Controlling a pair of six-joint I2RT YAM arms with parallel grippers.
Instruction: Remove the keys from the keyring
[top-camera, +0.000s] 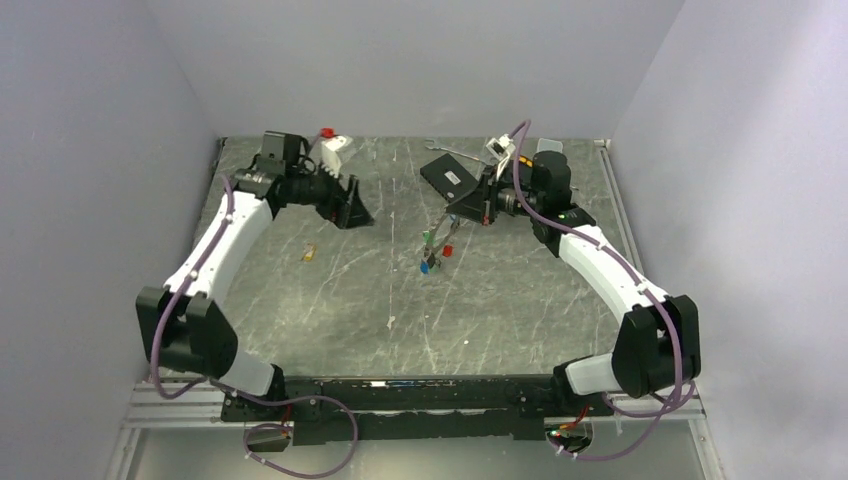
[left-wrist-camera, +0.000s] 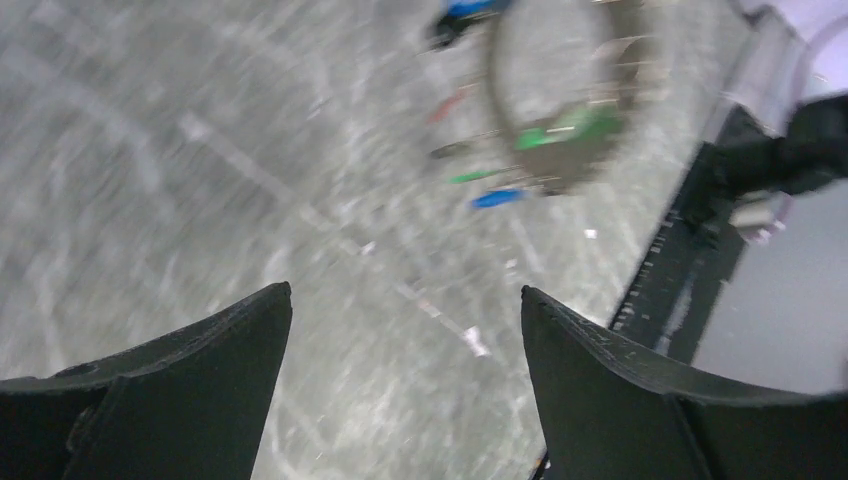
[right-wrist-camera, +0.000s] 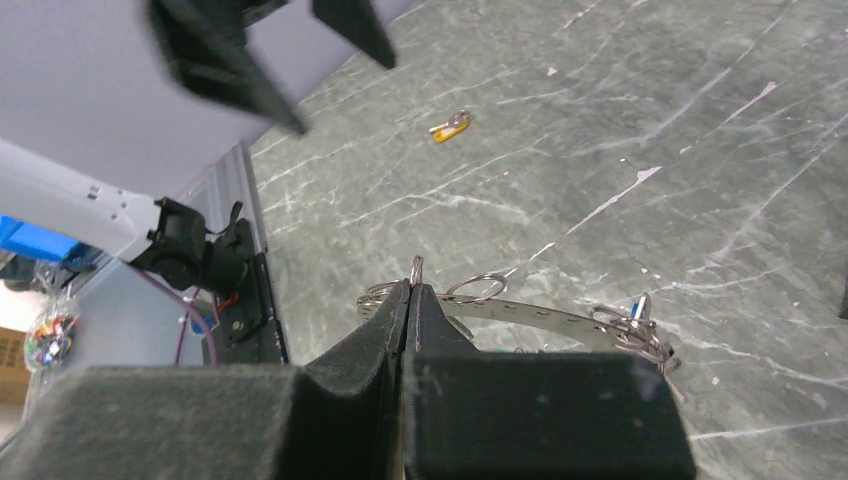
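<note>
Your left gripper (left-wrist-camera: 405, 292) is released: fingers spread wide, nothing between them, held up over the far left of the table (top-camera: 330, 300). Its wrist view is blurred.

Your right gripper (right-wrist-camera: 410, 292) is clenched on the ring (right-wrist-camera: 540, 318), fingertips pinched tight on the thin metal band. The band runs off to the right of the tips. A small split ring (right-wrist-camera: 476, 288) sits on the band just beside the grip.

Top view: the keys (top-camera: 436, 250) hang in a cluster below the right gripper, about mid-table. Green, red and blue heads show. You cannot tell whether they touch the table.

One yellow key (top-camera: 309, 254) lies loose on the table, well apart from the cluster and nearer your left arm.

A black box (top-camera: 447, 178) lies flat just beyond the right gripper.
</note>
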